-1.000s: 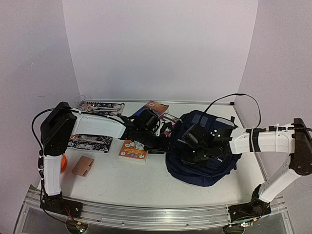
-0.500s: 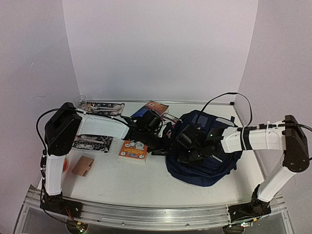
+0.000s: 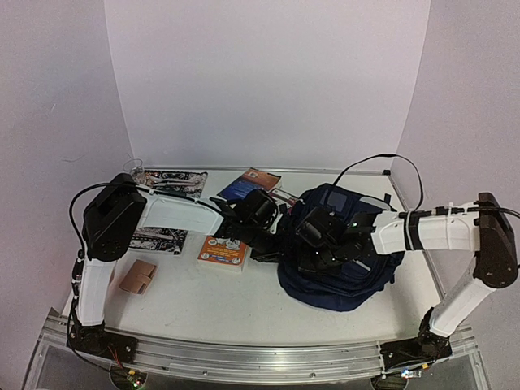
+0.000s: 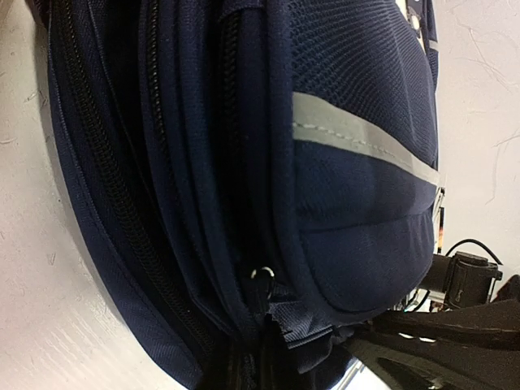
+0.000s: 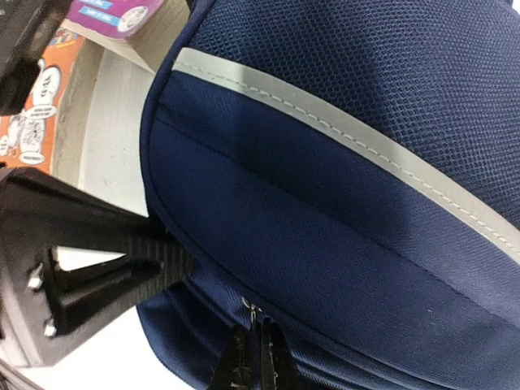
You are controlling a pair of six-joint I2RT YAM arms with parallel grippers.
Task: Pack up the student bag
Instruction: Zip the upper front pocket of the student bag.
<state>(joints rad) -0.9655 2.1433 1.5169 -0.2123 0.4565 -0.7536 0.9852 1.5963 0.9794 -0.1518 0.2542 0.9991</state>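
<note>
The student bag (image 3: 345, 264), navy with a grey stripe (image 5: 341, 130), lies right of the table's middle and fills both wrist views (image 4: 341, 179). My left gripper (image 3: 272, 246) is at the bag's left edge, shut on a fold of fabric (image 4: 317, 329) just below a small metal zipper ring (image 4: 262, 273). My right gripper (image 5: 253, 361) is on top of the bag's left part (image 3: 313, 244). It is shut, its thin tips pinching the zipper pull (image 5: 252, 310) along a seam. The left gripper's ribbed black finger (image 5: 150, 262) touches the bag's side in the right wrist view.
An orange booklet (image 3: 223, 250) lies just left of the bag, a blue book (image 3: 248, 183) behind it. Two black patterned flat pieces (image 3: 171, 180) (image 3: 154, 238), a tan wallet (image 3: 138, 276) and a clear glass (image 3: 135, 169) sit at the left. A purple book (image 5: 114, 16) lies near the bag.
My left gripper slid right onto the bag's edge and closed there. My right gripper moved left over the bag, shut on the zipper pull and stayed shut.
</note>
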